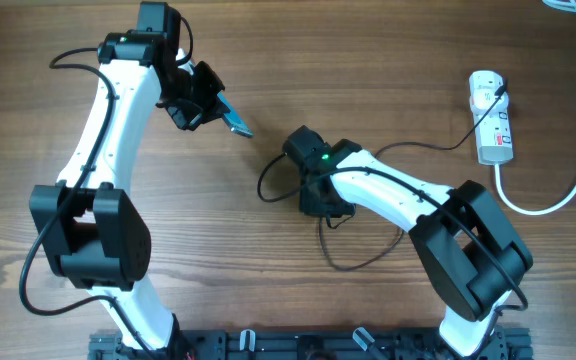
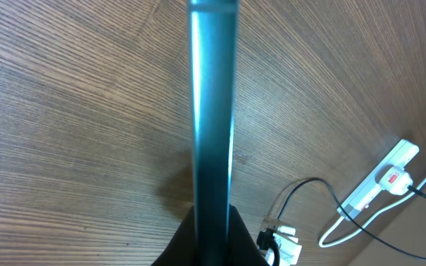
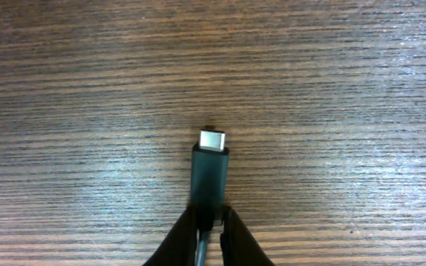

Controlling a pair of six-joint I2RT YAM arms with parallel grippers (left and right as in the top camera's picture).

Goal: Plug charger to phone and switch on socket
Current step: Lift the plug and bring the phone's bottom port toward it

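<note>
- We see the left pincer (image 1: 200, 103) clamped on the phone (image 1: 232, 118), which sticks out edge-on ahead of it, over the surface (image 1: 388, 60).
- We see the right pincer (image 3: 210, 235) pinching the charger (image 3: 211, 174), its tip just ahead of the fingers.
- The socket (image 1: 491, 118) sits well apart from both pincers, with a plug (image 1: 484, 90) in it.

Phone (image 2: 213, 111): cyan, edge-on, clamped in left gripper (image 2: 213, 240) jaws. Charger (image 3: 211, 168): black plug, silver tip fwd, in right gripper (image 3: 211, 218) jaws. Socket (image 1: 491, 118): white strip, well apart from the 2 jaw pairs.
</note>
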